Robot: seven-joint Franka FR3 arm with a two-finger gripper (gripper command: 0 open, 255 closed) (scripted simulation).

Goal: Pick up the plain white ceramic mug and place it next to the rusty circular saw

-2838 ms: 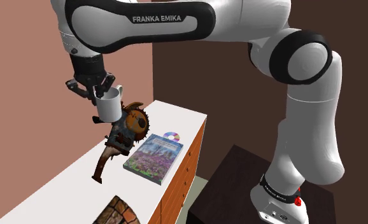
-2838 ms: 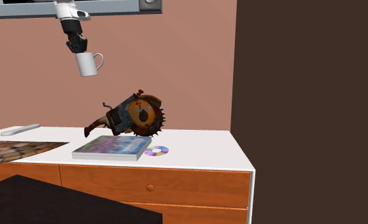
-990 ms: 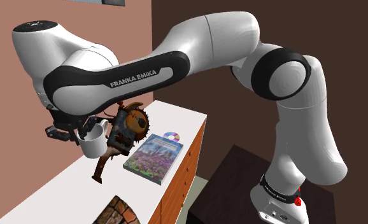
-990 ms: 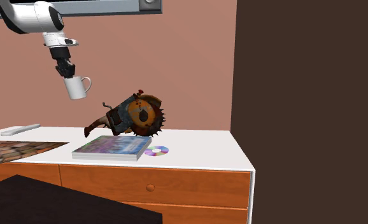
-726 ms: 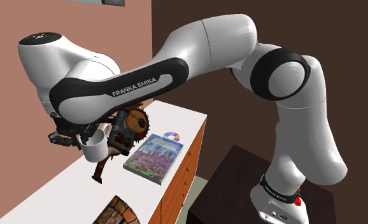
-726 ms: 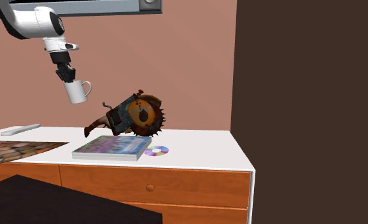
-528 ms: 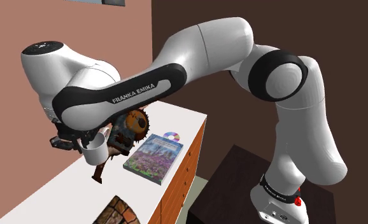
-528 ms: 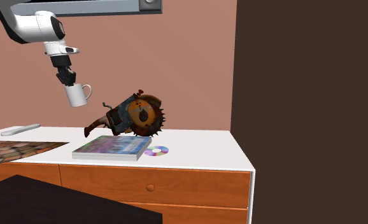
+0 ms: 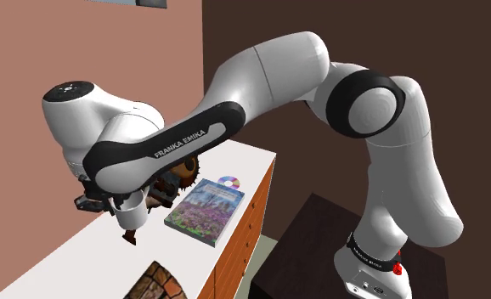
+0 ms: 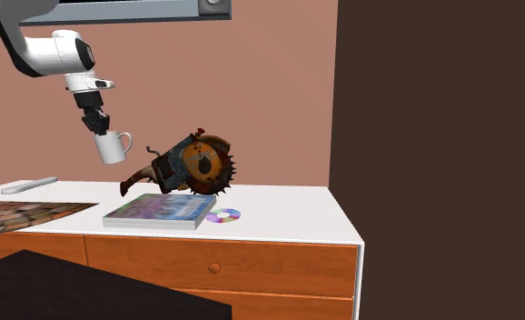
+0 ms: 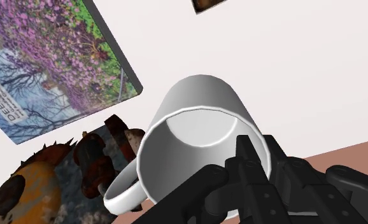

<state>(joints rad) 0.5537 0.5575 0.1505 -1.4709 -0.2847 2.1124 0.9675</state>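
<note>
My black gripper (image 10: 96, 126) is shut on the rim of the plain white mug (image 10: 112, 146), which hangs tilted in the air above the white countertop (image 10: 279, 214). The mug (image 9: 132, 212) sits under my forearm in the shoulder view. The rusty circular saw (image 10: 190, 164) lies on the countertop, to the second exterior view's right of the mug and lower. In the wrist view the mug (image 11: 198, 137) shows its open mouth and handle, with the gripper (image 11: 249, 175) clamped on its rim; the saw (image 11: 62, 175) lies just beyond its handle.
A flat book (image 10: 159, 210) with a purple flowery cover lies in front of the saw, and a shiny disc (image 10: 222, 215) beside it. A grey flat tool (image 10: 28, 185) and a brick-patterned mat (image 10: 24, 217) lie toward the second exterior view's left. Orange drawers (image 10: 220, 265) sit below the top.
The arm has carried the mug downward and slightly toward the saw; in the shoulder view it has sunk closer to the countertop. The grip has not changed.
</note>
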